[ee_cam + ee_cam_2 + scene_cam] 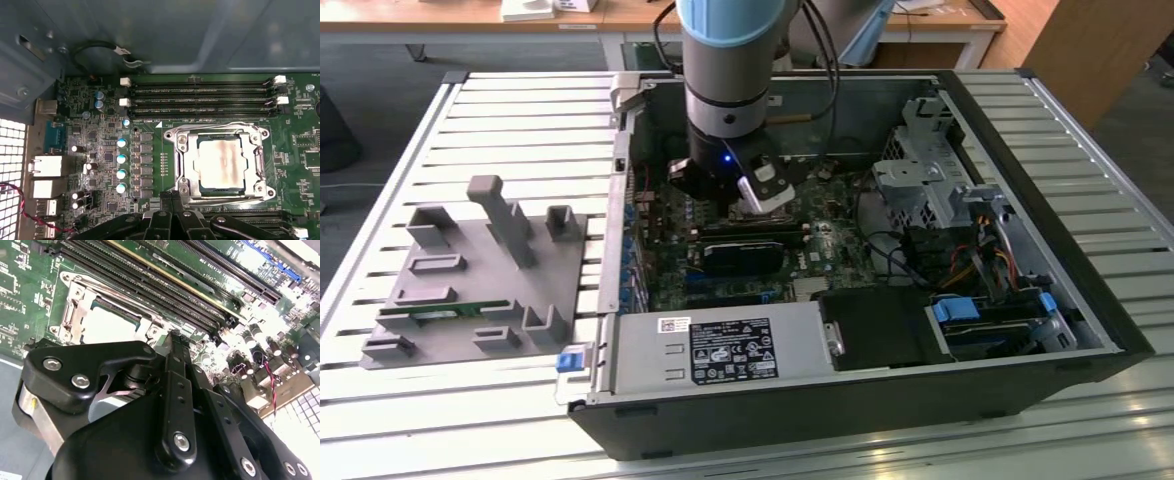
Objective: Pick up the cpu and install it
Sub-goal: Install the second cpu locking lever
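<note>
The cpu (221, 165), a square chip with a dull silver top, lies flat inside the metal socket frame (175, 140) on the green motherboard; in the second wrist view the cpu (107, 325) sits just beyond my fingertips. My gripper (172, 197) hovers beside the socket's edge, its black fingers pressed together with nothing between them. In the exterior view the gripper (754, 205) is down inside the open computer case (1067, 250), over the middle of the board.
Long black memory slots (200, 97) run alongside the socket. A power supply (720, 350), drive cage (921, 180) and loose cables (987, 260) crowd the case. A grey fixture (467, 280) holding a green memory stick stands on the slatted table at the exterior view's left.
</note>
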Motion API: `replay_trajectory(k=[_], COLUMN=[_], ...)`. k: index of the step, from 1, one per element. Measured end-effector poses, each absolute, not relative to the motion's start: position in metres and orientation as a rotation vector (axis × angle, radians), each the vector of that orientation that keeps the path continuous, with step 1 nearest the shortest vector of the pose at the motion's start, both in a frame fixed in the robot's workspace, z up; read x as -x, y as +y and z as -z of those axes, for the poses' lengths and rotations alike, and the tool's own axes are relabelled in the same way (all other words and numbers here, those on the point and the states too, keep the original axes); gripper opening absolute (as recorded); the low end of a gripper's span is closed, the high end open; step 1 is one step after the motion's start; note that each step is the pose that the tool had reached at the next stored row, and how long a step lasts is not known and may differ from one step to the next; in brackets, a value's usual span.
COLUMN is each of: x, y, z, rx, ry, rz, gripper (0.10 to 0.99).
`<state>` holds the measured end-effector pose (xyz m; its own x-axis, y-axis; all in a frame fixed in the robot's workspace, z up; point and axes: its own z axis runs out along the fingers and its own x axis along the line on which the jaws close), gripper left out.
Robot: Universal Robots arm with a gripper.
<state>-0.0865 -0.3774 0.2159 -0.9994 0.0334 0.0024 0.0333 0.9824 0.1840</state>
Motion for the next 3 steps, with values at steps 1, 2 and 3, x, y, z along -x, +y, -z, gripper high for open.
replay_trajectory(k=[1,2,3], x=[0.0865,0.0864,0.0864], y=[-0.3774,-0.3774,-0.3774], z=[-0.2168,-0.2176,-0.2185], rx=[-0.053,-0.053,-0.053], ry=[3.127,3.127,3.127], rz=[-0.290,-0.291,-0.291], gripper=[0.106,0.106,0.106])
